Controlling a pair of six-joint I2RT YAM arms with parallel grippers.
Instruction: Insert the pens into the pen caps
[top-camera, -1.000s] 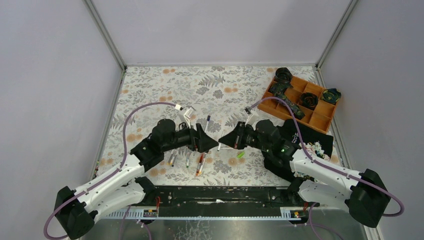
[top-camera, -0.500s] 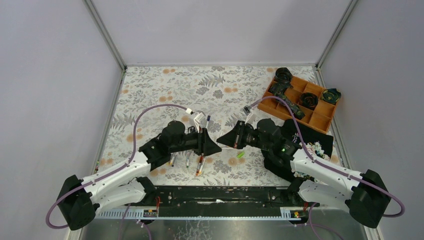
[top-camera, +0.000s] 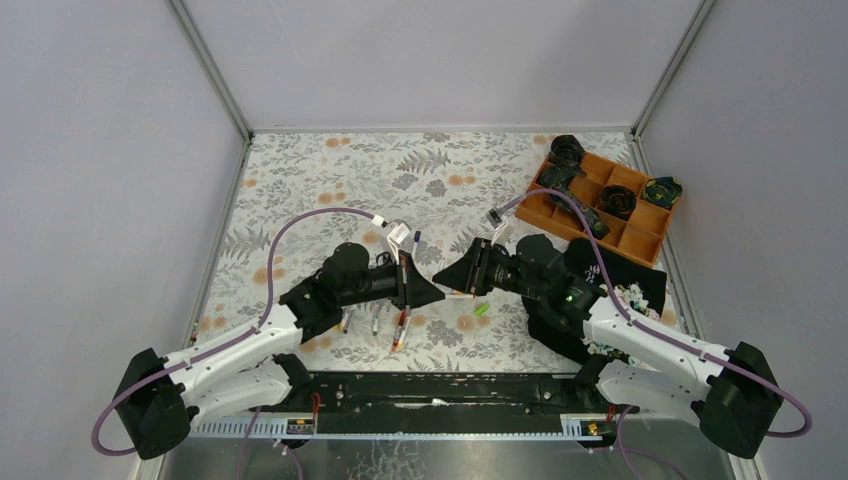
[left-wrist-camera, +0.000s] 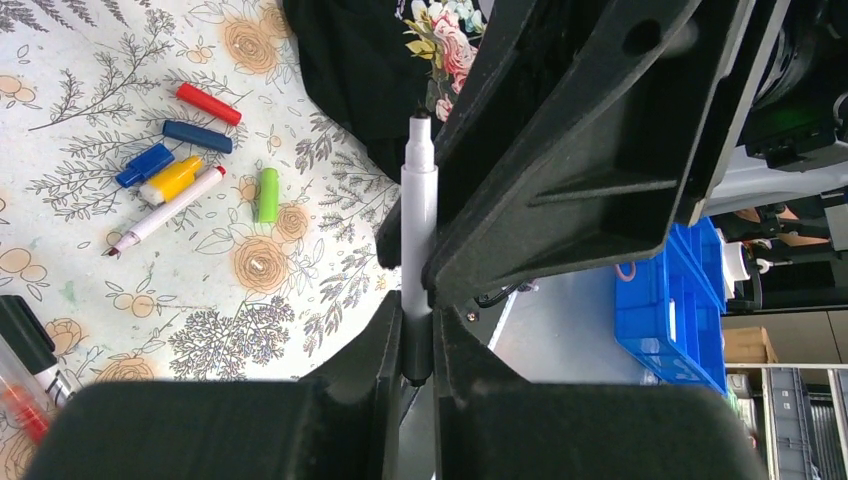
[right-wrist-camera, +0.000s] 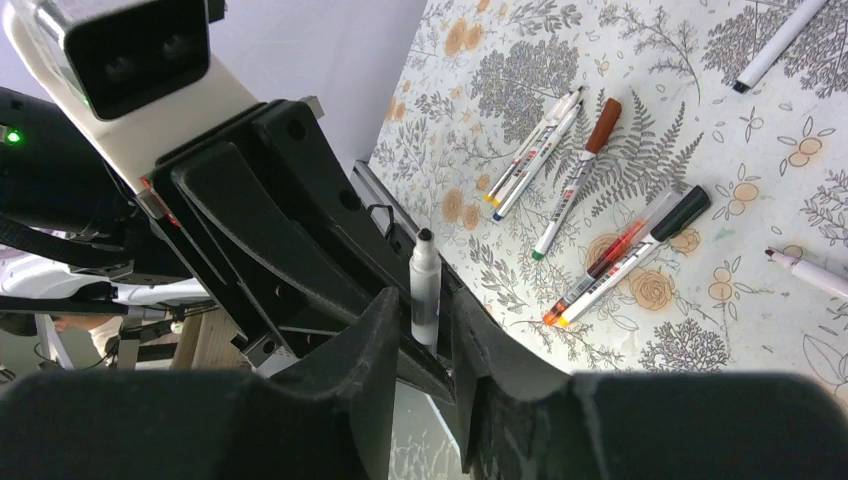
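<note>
A white-barrelled pen (left-wrist-camera: 418, 225) with a black tip is held off the table where the two grippers meet. My left gripper (left-wrist-camera: 418, 340) is shut on its lower end. My right gripper (right-wrist-camera: 422, 335) is open around the same pen (right-wrist-camera: 425, 285), with a gap on each side. The pen caps lie on the table to the right of the grippers: red (left-wrist-camera: 208, 103), blue (left-wrist-camera: 197, 136), yellow (left-wrist-camera: 170, 180) and green (left-wrist-camera: 267, 194), the green cap (top-camera: 481, 310) also showing from above. More pens (right-wrist-camera: 540, 150) lie under the left arm, one with a black cap (right-wrist-camera: 640, 245).
An orange tray (top-camera: 645, 238) holding black items stands at the back right. A black flowered cloth (top-camera: 640, 282) lies under the right arm. An uncapped white pen (left-wrist-camera: 165, 210) rests beside the caps. A blue bin (left-wrist-camera: 680, 290) stands beyond the table edge.
My left gripper moved right to the pen and shut on it. My right gripper, shut on that pen before, has opened its jaws around it.
</note>
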